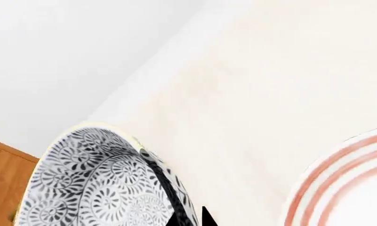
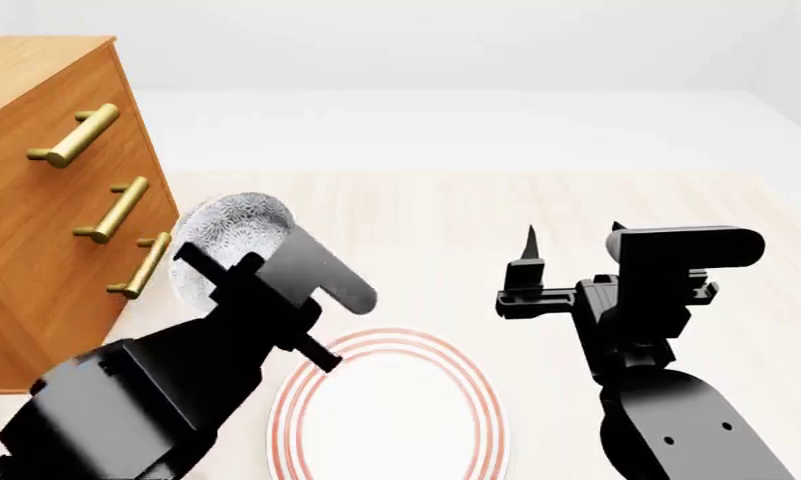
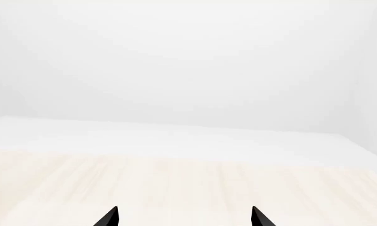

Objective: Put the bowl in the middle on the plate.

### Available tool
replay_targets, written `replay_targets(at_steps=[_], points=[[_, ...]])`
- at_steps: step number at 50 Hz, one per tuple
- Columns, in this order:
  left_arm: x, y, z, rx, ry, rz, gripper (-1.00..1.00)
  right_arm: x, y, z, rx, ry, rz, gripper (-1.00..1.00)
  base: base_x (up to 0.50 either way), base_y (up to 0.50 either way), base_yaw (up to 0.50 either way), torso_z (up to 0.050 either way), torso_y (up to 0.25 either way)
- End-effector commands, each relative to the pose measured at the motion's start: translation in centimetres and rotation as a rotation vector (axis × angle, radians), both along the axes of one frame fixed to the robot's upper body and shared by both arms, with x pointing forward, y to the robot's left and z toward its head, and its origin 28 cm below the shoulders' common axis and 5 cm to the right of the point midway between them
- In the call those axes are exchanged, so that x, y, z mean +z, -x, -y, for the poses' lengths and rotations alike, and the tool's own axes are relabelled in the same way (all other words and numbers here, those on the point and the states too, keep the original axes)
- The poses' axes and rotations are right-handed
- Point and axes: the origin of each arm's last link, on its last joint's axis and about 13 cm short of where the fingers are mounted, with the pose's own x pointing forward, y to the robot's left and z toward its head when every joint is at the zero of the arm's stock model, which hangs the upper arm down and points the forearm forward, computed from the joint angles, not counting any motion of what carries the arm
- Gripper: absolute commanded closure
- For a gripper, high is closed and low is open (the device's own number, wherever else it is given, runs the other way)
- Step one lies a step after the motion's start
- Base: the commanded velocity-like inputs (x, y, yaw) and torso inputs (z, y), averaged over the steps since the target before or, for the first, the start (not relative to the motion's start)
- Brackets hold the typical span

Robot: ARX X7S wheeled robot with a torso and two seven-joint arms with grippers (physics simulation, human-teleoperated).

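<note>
The bowl [image 2: 231, 235], white with a dense grey-blue floral pattern, hangs tilted above the table, just left of and beyond the plate [image 2: 387, 420]. My left gripper [image 2: 264, 268] is shut on the bowl's rim. The left wrist view shows the bowl [image 1: 94, 183] close up, its rim running between the two fingertips of the left gripper [image 1: 188, 219]. The red-ringed plate [image 1: 345, 183] lies flat on the table to one side. Over the table to the right of the plate, my right gripper [image 2: 574, 233] is open and holds nothing. In its own wrist view the right gripper [image 3: 184, 216] has only bare table between its tips.
A wooden drawer cabinet [image 2: 40, 200] with brass handles stands at the left, close beside the held bowl; its corner [image 1: 3, 179] shows in the left wrist view. The pale wooden table [image 2: 440, 220] runs back to a white wall.
</note>
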Motion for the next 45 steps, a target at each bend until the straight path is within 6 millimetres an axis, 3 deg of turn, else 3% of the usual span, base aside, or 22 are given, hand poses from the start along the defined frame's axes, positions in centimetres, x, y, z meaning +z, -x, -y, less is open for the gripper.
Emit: replay_targets(at_steps=[1,7,23,45], points=[[-0.5,4.2,0.9,-0.278,-0.125,-0.018,1.0,0.0,0.0,0.0,-0.001,0.0,0.001,-1.0,0.0,0.0,0.0,0.0,0.0],[-1.2,5.9,1.6,-0.418,-0.199,-0.018,1.0,-0.1,-0.1,0.0,0.0,0.002,-0.001,-1.0,0.0,0.0,0.0,0.0,0.0],[-2.1,6.7,2.9,-0.574,-0.244,-0.053,1.0,0.0,0.0,0.1,-0.001,-0.003,0.002,-1.0,0.0,0.0,0.0,0.0,0.0],[-4.0,5.4,4.3,-0.591,-0.279,-0.099,1.0,0.1,0.1,0.1,-0.001,-0.003,0.006,-1.0,0.0,0.0,0.0,0.0,0.0]])
